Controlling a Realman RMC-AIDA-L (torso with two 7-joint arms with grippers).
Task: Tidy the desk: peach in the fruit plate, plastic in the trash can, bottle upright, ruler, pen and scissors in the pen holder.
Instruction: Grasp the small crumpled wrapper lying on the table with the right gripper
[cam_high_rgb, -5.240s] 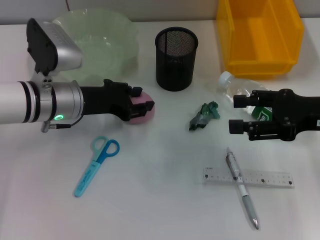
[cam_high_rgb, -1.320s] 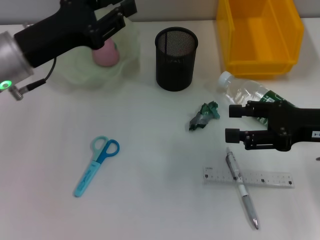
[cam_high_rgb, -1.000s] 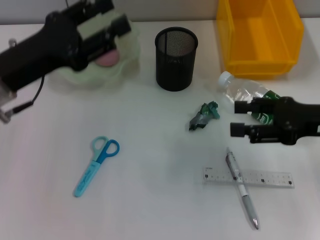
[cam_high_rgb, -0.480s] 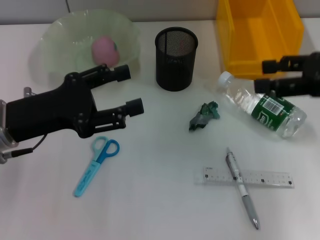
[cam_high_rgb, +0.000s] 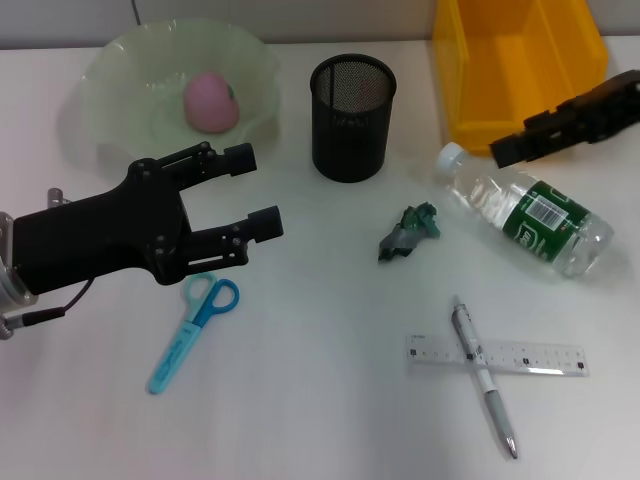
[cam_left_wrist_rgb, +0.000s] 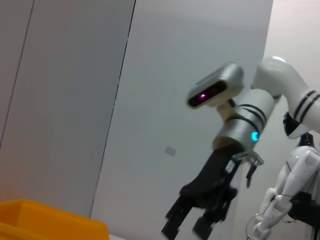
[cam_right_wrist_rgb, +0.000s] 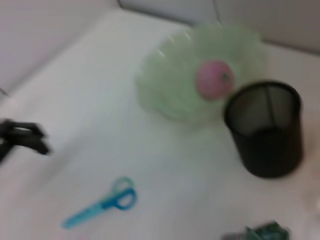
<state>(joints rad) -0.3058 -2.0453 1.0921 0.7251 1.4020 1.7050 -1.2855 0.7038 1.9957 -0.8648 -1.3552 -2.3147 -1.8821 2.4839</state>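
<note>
Left black gripper (cam_high_rgb: 248, 190), fingers spread and empty, hovering above blue-handled scissors (cam_high_rgb: 193, 330), pink peach (cam_high_rgb: 210, 101) resting in pale green fruit plate (cam_high_rgb: 110, 70).

Peach (cam_high_rgb: 211, 102) transferred from counter into fruit plate (cam_high_rgb: 120, 70). Left end effector (cam_high_rgb: 249, 187) released it, withdrew above scissors (cam_high_rgb: 193, 331), fingers apart. Right end effector (cam_high_rgb: 515, 141) lifted off bottle (cam_high_rgb: 525, 207) toward yellow bin (cam_high_rgb: 520, 75).
</note>
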